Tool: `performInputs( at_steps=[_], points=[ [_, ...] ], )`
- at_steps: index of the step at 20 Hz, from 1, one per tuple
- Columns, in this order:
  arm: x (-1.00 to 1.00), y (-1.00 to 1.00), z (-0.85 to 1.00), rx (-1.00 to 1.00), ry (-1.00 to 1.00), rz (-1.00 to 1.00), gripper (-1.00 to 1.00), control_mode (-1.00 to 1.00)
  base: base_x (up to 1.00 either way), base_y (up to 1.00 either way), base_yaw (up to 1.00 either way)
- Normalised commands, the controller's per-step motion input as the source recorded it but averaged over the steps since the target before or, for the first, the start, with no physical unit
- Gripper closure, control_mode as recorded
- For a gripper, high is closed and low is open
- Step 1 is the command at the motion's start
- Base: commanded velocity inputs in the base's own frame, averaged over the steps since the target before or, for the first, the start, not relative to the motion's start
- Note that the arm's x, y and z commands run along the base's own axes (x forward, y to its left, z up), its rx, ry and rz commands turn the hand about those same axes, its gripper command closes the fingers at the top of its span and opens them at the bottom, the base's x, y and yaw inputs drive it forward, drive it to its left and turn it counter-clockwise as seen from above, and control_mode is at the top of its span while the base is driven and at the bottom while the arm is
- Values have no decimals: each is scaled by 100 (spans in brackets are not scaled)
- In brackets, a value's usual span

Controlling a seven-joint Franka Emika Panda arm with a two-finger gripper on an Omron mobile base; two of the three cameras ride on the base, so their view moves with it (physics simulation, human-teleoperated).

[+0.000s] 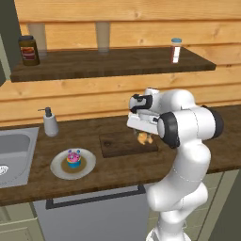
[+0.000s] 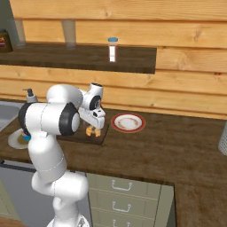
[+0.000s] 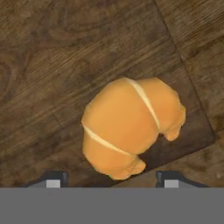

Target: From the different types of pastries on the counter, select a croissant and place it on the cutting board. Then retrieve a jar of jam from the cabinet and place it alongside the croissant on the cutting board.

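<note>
- Croissant (image 3: 131, 127) lay on the cutting board (image 1: 117, 143), near the board's corner on the robot's right side. In the hand view that corner's edge ran just past the pastry, w/ lighter surface (image 1: 197, 146) grain beyond it.
- Pincer (image 3: 108, 178) hung directly over the croissant. Its two tips showed spread, one on each side of the pastry's lower end, and neither seemed to touch it. I read that as let go, not gripping, but contact at the tips was too close to the picture's edge to be sure.
- My guess why it sat there: board is the drop spot for step one, and the placing near one corner left bare board alongside for the jam jar.
- Croissant looks: golden-orange, plump crescent, two pale seams across the back, small rounded horns curling at the ends. It lay flat, not tipped. It looked soft-skinned, so prob. easy to dent if squeezed hard.
- Arm was folded over the board in both base views, hand pointing straight down and leaving most of the pastry in view below it.
- Cupcake (image 1: 73, 159) stayed out of it on its plate (image 1: 60, 170), well apart to the left, between board and sink (image 1: 14, 150).
- A red-rimmed plate (image 2: 128, 123) sat just beyond the board's right end, nothing on it but crumbs or smears, I think.
- Judgement: croissant half approx. done; jam not yet fetched.
</note>
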Motion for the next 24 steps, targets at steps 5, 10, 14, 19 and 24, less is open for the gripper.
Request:
performInputs(
  at_steps=[5,10,14,19,24],
  points=[
    [2,0,54,0,0,0,-100,-100,0,0,0],
    [-12,0,85,0,-11,1,-100,-100,0,0,0],
    [-88,0,11,-3,-32,10,-100,-100,0,0,0],
    [-100,0,0,-12,-57,17,-100,-100,0,0,0],
    [-100,0,1,-5,-47,20,-100,-100,0,0,0]
  ],
)
